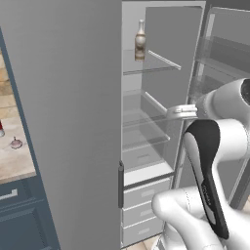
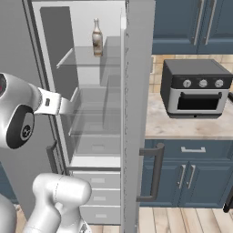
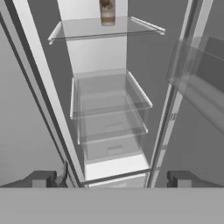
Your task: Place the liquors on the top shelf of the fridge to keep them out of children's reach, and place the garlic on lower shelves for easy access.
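end effector [image 3: 112,179] is standing wide, empty, facing fridge [image 1: 73,97]; greyish-brown liquor bottle [image 1: 140,41] is resting on top shelf [image 1: 161,61].

top shelf [image 1: 156,66]: one liquor bottle [image 1: 140,41] stands upright on it, near its back edge, inside the fridge [image 1: 73,122].
bench [image 1: 12,161]: left of the fridge; the garlic [image 1: 16,143] lies on it.
oven [image 2: 196,88]: on the bench right of the fridge.
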Robot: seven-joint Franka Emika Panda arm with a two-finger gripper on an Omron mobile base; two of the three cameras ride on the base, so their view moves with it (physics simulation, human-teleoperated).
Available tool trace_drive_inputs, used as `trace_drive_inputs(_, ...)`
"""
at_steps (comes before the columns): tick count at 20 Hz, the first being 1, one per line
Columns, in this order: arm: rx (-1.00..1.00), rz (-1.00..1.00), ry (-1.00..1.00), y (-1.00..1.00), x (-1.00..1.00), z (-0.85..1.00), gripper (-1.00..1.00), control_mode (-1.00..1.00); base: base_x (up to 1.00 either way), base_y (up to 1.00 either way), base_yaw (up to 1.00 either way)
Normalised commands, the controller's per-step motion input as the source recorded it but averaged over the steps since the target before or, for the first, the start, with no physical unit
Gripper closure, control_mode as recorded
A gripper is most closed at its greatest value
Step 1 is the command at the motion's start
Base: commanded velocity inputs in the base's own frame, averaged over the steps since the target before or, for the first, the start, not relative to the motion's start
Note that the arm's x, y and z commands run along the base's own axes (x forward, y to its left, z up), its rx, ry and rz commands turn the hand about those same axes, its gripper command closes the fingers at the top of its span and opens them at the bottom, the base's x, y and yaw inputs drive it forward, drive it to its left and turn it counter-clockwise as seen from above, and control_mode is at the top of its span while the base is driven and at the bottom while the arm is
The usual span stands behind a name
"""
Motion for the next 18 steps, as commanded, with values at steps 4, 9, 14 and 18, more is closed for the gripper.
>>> trace_drive_inputs(4, 0.0, 0.0, 0.02, 0.0, -0.07, -0.06, -1.0, 1.0, -0.15, 0.0, 0.0)
trace_drive_inputs(9, 0.0, 0.0, 0.0, 0.0, 0.0, 0.0, -1.0, 1.0, -0.51, 0.24, 0.0)
trace_drive_inputs(14, 0.0, 0.0, 0.0, 0.0, 0.0, 0.0, -1.0, 1.0, -0.34, 0.69, 0.01)
trace_drive_inputs(18, 0.0, 0.0, 0.0, 0.0, 0.0, 0.0, -1.0, 1.0, -0.05, 1.0, 0.0)
